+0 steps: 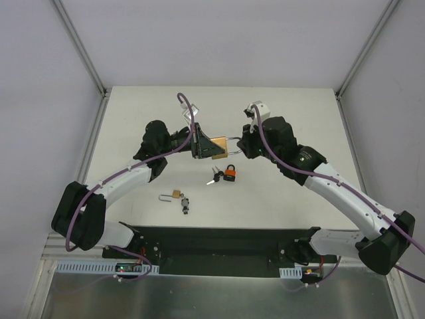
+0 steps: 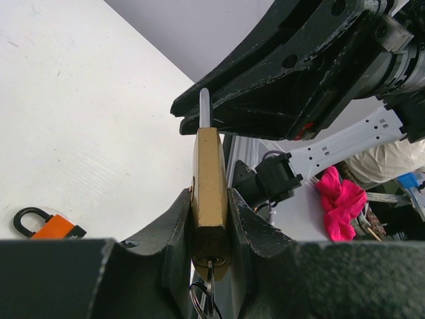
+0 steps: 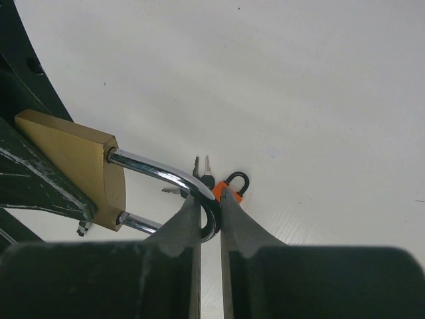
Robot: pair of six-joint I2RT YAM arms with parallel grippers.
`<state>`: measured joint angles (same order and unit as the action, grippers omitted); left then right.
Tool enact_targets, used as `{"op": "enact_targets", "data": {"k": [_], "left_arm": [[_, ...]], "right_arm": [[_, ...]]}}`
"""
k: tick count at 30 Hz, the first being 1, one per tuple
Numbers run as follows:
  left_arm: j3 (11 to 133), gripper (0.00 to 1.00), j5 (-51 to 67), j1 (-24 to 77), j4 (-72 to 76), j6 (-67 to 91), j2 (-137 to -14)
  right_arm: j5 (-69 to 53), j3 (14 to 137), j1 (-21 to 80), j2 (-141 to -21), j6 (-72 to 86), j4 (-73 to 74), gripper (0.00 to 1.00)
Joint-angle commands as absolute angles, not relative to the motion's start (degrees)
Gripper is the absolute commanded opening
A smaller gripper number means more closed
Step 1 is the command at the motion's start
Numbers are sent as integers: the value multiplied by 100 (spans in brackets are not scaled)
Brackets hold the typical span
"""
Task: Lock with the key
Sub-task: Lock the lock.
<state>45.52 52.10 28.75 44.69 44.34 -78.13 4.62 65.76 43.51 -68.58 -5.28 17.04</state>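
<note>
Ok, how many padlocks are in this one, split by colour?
Brass: 2, the large brass padlock and the small brass padlock
Orange: 1, the orange padlock
Total: 3

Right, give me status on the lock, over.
Left jaws shut on brass padlock body; right jaws shut on its shackle. Key sits in keyhole, ungripped. Orange padlock and small padlock on table, apart from both.
</note>
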Motion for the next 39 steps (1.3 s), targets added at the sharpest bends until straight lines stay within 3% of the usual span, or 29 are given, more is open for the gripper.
{"op": "enact_targets", "data": {"k": [1, 11, 28, 39], "left_arm": [[5045, 0, 5520, 3190, 5204, 4342, -7813], [5106, 0, 5326, 3226, 4395, 3727, -7761], [5221, 0, 5458, 3270, 4316, 3508, -7699], [5598, 0, 4747, 3278, 1899, 1460, -7347]], "right_arm": [[-1081, 6820, 4816, -6952, -264, 738, 1], [-1318, 6864, 4860, -6943, -299, 712, 1], [-1863, 6952, 4939, -7049, -580, 703, 1], [-2284, 7031, 4957, -7084, -791, 844, 1]]}}
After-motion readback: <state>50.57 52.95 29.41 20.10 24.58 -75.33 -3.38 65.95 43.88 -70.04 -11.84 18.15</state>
